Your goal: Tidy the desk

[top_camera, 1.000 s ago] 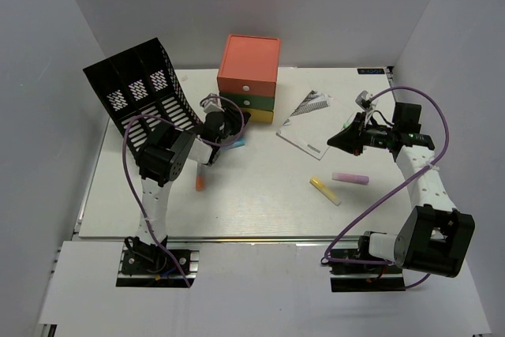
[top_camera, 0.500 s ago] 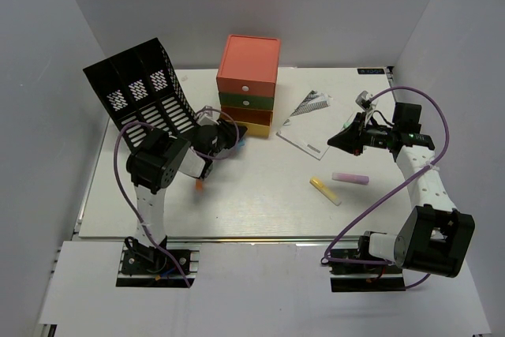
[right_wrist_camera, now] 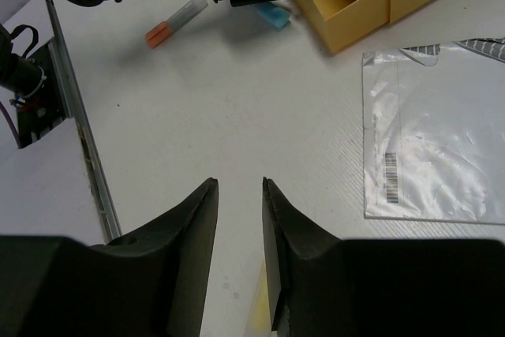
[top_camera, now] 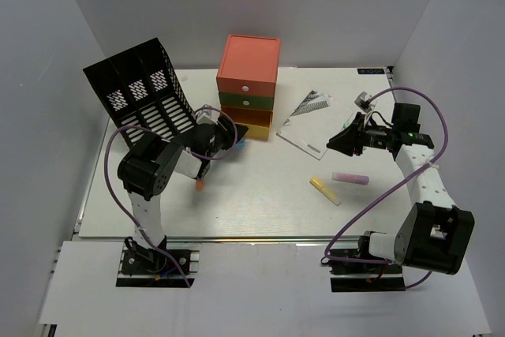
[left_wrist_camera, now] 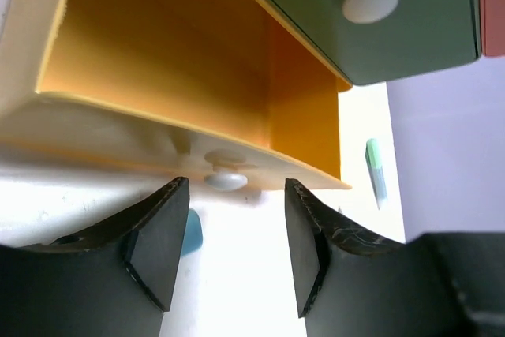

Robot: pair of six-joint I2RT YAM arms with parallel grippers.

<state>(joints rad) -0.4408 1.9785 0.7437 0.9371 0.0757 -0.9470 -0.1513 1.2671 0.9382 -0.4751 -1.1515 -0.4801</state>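
Observation:
The desk [top_camera: 260, 203] is a white tabletop with a metal rail at its near edge. My left gripper [top_camera: 227, 136] is low on the desk, at the front of the drawer unit's [top_camera: 248, 76] yellow bottom drawer [left_wrist_camera: 181, 53], which stands pulled out. In the left wrist view the gripper [left_wrist_camera: 235, 195] is open and empty, and the drawer's white knob [left_wrist_camera: 225, 180] lies just beyond the fingertips. My right gripper [top_camera: 335, 144] hovers open and empty over the desk right of centre; in its wrist view [right_wrist_camera: 239, 185] the jaws stand a little apart.
A black mesh file rack [top_camera: 146, 92] stands back left. A silver packet lies right of the drawers. A pink highlighter [top_camera: 349, 177], a yellow one [top_camera: 325, 190], an orange marker [top_camera: 200, 183] and a small blue object [top_camera: 239, 141] lie loose.
The left arm has folded lower and swung its elbow left, bringing the gripper down to the yellow drawer's front; the drawer shows further out. The right arm has barely moved.

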